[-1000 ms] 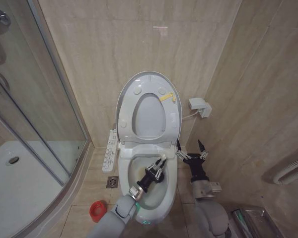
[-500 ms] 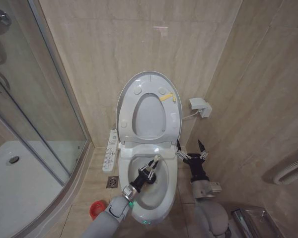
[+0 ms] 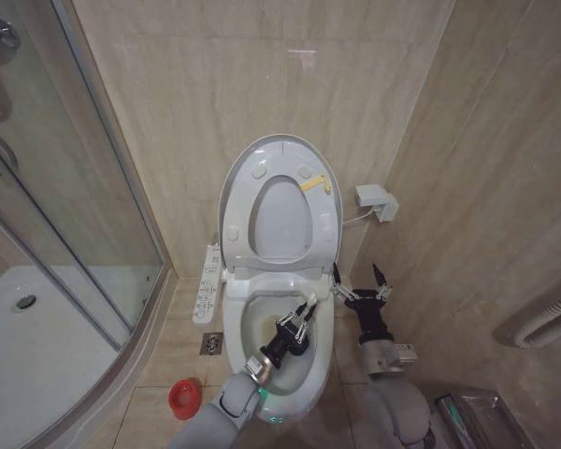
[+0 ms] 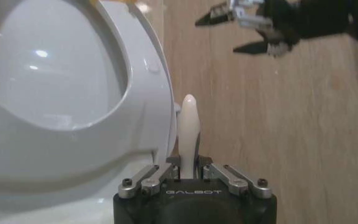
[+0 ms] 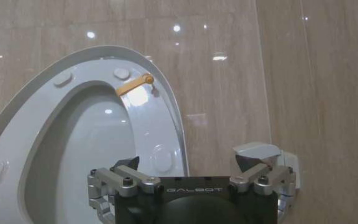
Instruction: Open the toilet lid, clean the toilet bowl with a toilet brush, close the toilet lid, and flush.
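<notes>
The toilet lid [image 3: 279,220] stands raised against the wall, with the ring seat [image 3: 329,224] and its yellow tag up in front of it. Below lies the toilet bowl [image 3: 246,323], its hollow pale. My left gripper [image 3: 300,325] hangs over the bowl's right half, shut on the toilet brush's white handle [image 3: 309,304]. The handle [image 4: 188,121] rises between the fingers of that gripper [image 4: 188,167]; the bristle head is hidden. The red cup [image 3: 180,398] sits on the floor to the left. My right gripper [image 3: 360,281] waits open beside the bowl's right side, facing the lid [image 5: 79,154].
A glass shower screen [image 3: 75,187] and a white shower tray [image 3: 37,355] close off the left. A control panel [image 3: 208,281] hangs on the bowl's left side, above a floor drain [image 3: 211,343]. A white wall box [image 3: 376,201] and a tiled wall stand close on the right.
My left gripper shifted slightly left over the bowl with the brush half a second ago and has now come back to the right. The right arm has not moved.
</notes>
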Available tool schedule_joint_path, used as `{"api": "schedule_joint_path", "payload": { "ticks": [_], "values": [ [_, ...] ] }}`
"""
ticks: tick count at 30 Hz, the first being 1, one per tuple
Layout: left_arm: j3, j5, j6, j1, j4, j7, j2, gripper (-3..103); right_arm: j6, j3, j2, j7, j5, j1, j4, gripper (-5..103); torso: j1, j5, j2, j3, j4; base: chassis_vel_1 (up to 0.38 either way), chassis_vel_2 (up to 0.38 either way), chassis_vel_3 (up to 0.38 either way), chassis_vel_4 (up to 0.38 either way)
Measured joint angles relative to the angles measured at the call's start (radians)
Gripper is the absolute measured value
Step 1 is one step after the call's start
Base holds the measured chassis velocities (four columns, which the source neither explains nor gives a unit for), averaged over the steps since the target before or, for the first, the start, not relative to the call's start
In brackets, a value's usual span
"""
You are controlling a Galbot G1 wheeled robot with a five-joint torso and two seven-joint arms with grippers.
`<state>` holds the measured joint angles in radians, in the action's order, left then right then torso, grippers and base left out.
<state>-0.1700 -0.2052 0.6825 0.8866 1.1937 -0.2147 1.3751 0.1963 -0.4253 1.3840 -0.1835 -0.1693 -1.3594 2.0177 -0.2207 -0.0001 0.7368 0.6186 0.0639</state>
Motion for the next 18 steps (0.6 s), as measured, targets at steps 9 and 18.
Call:
{"api": "schedule_joint_path", "payload": {
  "ticks": [9,18],
  "values": [
    [0.035,0.013,0.024,-0.029,-0.078,-0.012,-0.020,18,0.000,0.000,0.000,0.000,0.000,0.000,0.000,100,0.000,0.0000,0.000,0.000,-0.0001,0.000,0.000,0.000,0.000],
    [-0.005,-0.011,-0.003,-0.017,0.026,0.007,-0.002,18,0.000,0.000,0.000,0.000,0.000,0.000,0.000,100,0.000,0.0000,0.000,0.000,0.0002,0.000,0.000,0.000,0.000]
  ]
}}
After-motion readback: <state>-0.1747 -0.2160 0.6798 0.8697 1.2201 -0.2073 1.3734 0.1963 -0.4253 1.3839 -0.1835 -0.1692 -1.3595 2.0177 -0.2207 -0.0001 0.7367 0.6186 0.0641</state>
